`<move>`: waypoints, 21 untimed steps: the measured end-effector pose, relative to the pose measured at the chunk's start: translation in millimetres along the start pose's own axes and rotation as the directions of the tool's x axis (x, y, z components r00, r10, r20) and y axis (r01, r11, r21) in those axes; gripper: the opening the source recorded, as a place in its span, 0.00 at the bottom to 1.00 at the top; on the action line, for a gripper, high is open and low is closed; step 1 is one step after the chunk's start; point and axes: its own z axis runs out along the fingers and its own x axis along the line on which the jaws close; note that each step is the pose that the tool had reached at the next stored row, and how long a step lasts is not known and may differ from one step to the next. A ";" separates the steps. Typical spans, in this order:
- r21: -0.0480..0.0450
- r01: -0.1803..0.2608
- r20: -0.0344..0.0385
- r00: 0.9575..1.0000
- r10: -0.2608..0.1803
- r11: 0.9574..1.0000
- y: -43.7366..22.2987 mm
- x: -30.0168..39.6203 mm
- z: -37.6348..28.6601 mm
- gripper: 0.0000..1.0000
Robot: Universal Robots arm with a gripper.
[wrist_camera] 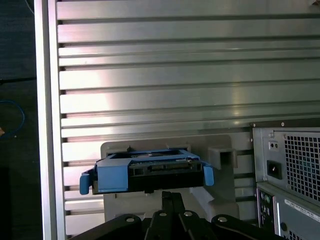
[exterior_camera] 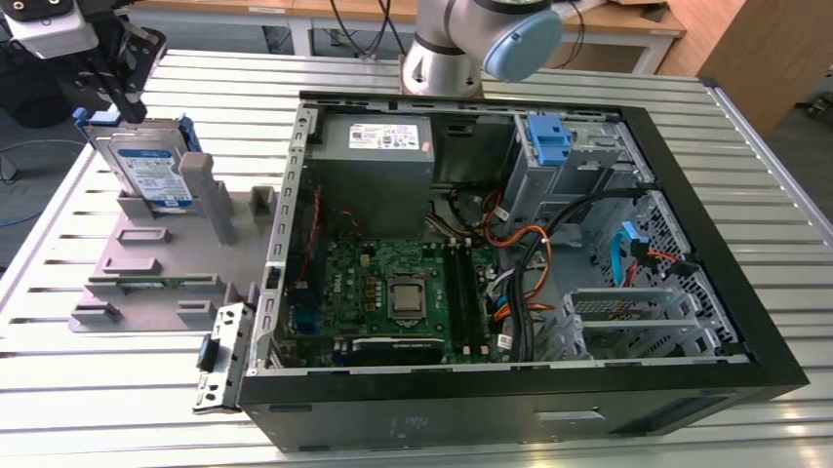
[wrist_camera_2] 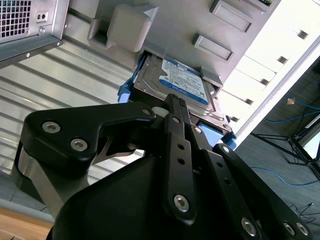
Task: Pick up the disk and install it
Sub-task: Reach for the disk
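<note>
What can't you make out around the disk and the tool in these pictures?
Silver-grey rectangular metal disk in its blue plastic bracket: its lower edge, exterior view, hidden behind posts of the grey plastic holder.
Whether the black tool touches the disk: second wrist view, the tool's own body covers that edge.
The disk's broad faces: first wrist view, disk seen end-on.

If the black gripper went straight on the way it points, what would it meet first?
Probably the blue plastic bracket on the silver-grey disk, right before the gripper; depth is unclear.
</note>
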 end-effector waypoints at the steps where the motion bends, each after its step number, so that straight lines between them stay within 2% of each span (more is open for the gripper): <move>1: 0.000 0.000 0.000 1.000 0.000 1.000 0.0 0.0 0.0 0.11; 7: 0.000 0.000 0.000 1.000 0.000 1.000 1.6 1.5 0.6 0.11; 13: 0.000 0.000 0.000 1.000 0.000 1.000 7.5 8.4 1.9 0.11; 16: 0.001 0.000 0.000 1.000 0.000 1.000 7.5 13.0 2.6 0.11; 21: 0.003 0.000 0.001 1.000 0.000 1.000 7.4 13.8 3.0 0.11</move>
